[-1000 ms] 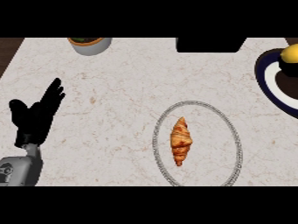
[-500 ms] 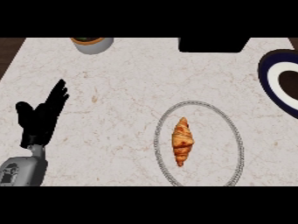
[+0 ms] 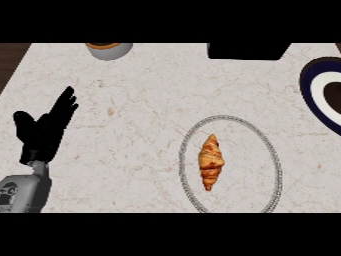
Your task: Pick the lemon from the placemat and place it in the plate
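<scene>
Centrally, glossy crescent croissant (image 3: 210, 161) on round grey-rimmed plate (image 3: 268, 150) (marble counter (image 3: 143, 90))

You find no readable text, label, brand or number anywhere around the plate (image 3: 269, 150). Nothing on it or near it carries any sign you could read.

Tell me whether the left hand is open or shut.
Open: the left hand has straight fingers pointing up and holds nothing, resting at the counter's left side.
</scene>
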Controlling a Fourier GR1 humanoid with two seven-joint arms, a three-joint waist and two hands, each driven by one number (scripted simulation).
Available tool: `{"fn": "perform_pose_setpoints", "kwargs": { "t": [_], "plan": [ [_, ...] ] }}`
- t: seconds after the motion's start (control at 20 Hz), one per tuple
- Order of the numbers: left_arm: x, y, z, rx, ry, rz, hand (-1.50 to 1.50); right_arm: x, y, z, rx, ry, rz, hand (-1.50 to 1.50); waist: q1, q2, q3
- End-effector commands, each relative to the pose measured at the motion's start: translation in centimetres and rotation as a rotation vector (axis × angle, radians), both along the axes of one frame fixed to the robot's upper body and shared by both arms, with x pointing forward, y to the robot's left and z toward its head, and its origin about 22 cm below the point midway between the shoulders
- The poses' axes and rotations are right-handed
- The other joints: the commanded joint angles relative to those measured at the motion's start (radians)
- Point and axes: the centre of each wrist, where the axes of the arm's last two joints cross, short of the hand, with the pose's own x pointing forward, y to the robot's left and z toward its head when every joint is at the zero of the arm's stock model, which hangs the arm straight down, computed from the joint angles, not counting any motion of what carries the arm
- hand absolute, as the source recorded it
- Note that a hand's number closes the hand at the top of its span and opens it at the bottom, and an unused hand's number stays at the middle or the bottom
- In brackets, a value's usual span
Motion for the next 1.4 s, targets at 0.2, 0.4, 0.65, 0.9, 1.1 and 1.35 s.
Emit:
{"fn": "perform_pose_setpoints", "kwargs": {
  "t": [0.2, 0.4, 0.65, 0.9, 1.1, 1.35],
  "plan": [
    [-1.5, -2.1, -2.3, -0.003, -0.002, 0.011, 0.0, -1.6, -1.4, -1.3, 0.002, -0.082, 0.121, -1.5, 0.011, 0.003, 0.002],
    [-0.1, -0.7, -0.5, -0.003, -0.002, -0.002, 0.0, -0.9, -1.5, 0.2, 0.033, -0.365, 0.123, -1.5, -0.001, 0.0, 0.002],
    [-0.9, -0.2, -1.7, 0.0, 0.009, 0.024, 0.0, -0.1, -1.7, 2.2, 0.192, -0.555, 0.218, -1.5, -0.015, -0.009, -0.002],
    [-0.5, 0.1, -0.8, -0.003, 0.02, 0.031, 0.0, -1.2, -3.7, 4.0, 0.494, -0.485, 0.201, -1.5, -0.023, -0.012, -0.003],
    [0.6, 0.1, -0.2, -0.009, 0.014, 0.037, 0.0, -2.8, -4.8, 2.7, 0.633, -0.482, 0.227, -1.5, -0.016, -0.004, 0.0],
    [0.0, 0.9, 0.7, 0.002, -0.001, 0.028, 0.0, -6.4, -6.8, 0.6, 0.592, -0.509, 0.251, -1.5, -0.008, -0.004, 0.001]
  ]
}}
